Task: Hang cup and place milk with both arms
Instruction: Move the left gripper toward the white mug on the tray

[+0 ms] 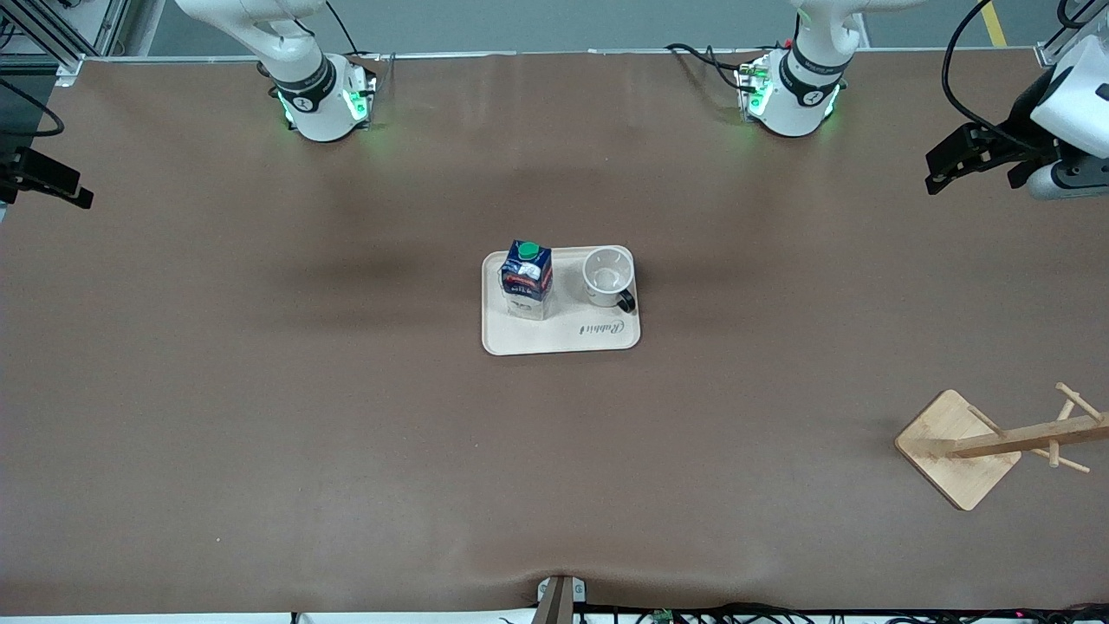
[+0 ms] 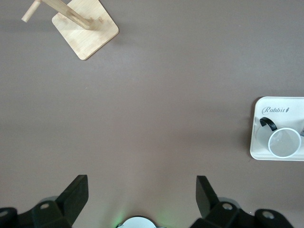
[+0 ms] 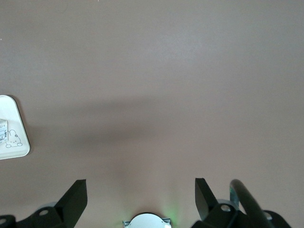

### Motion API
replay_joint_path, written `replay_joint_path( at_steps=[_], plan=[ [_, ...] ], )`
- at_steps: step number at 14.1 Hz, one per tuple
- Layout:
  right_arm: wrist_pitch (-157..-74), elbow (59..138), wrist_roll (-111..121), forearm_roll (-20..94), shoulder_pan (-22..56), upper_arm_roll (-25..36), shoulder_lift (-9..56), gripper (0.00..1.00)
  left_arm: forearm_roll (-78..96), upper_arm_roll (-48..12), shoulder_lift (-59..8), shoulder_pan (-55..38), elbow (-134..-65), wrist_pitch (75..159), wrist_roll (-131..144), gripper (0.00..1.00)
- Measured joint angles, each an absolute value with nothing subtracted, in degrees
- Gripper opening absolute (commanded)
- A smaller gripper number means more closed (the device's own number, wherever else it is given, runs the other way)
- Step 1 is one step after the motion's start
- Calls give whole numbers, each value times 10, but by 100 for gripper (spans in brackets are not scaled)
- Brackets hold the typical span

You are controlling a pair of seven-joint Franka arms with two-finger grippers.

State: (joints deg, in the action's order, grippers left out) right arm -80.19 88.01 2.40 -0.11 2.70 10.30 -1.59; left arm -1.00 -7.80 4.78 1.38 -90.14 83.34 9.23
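Note:
The cup, a white mug with a black handle, stands upright on a cream tray at the table's middle. The milk, a dark-blue carton with a green cap, stands beside it on the tray, toward the right arm's end. The left wrist view shows the cup and the tray's edge. My left gripper is open and empty, high over the table by its own base. My right gripper is open and empty, high by its base. Both grippers show in the front view.
A wooden mug tree with pegs stands near the front camera at the left arm's end and also shows in the left wrist view. The tray's corner shows in the right wrist view. Black gear hangs at both table ends.

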Motion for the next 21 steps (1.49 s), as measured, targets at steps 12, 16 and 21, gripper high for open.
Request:
replay_joint_path(
  at_steps=[12,16,21],
  plan=[
    [-797,881,24,-1,26,104,-15,100,-10,-146,1,6,-895,843,158,100],
    [-796,881,24,-1,26,104,-15,100,-10,-220,-26,2,-944,922,247,100],
    [-796,881,24,-1,26,104,-15,100,-10,-305,-29,-1,-1045,1034,420,100]
  ],
)
